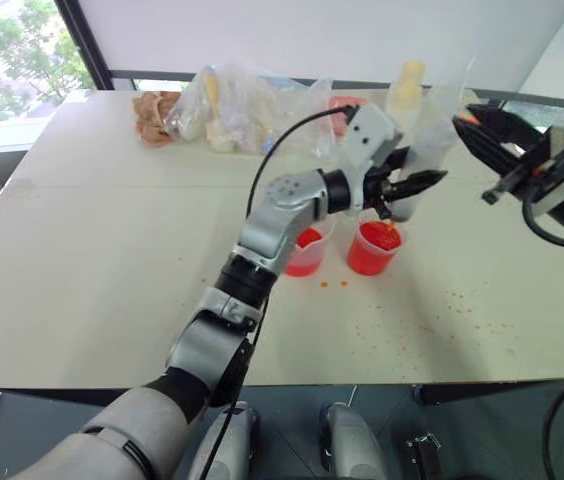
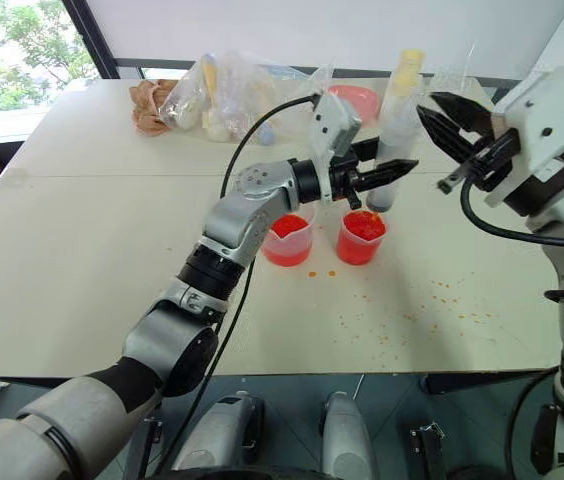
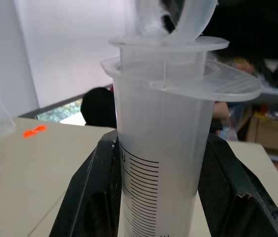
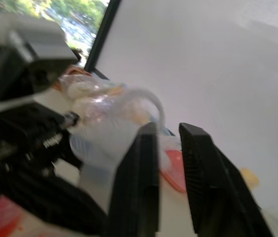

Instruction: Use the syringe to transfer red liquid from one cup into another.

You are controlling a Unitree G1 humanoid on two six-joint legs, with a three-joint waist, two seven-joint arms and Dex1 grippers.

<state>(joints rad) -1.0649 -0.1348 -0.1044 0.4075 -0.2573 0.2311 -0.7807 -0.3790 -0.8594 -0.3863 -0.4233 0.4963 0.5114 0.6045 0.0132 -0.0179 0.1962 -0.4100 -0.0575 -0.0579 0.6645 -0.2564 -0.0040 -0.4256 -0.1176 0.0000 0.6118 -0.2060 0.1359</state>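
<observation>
left wrist view: the left gripper [image 3: 161, 197] clenches the syringe [image 3: 163, 163] barrel upright over the narrower cup [image 2: 361, 236] (beside the spouted cup [image 2: 286, 238]). right gripper [image 2: 454, 135] hangs released nearby. the barrel looks light, stiff and slippery; best held below its flange.

Clear syringe [image 3: 161, 163], black graduations; red liquid [image 1: 380, 237].

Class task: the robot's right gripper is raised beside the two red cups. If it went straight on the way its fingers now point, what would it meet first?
Probably the syringe, held upright by the left gripper: the right gripper points at its upper part. Depth is unclear.
</observation>
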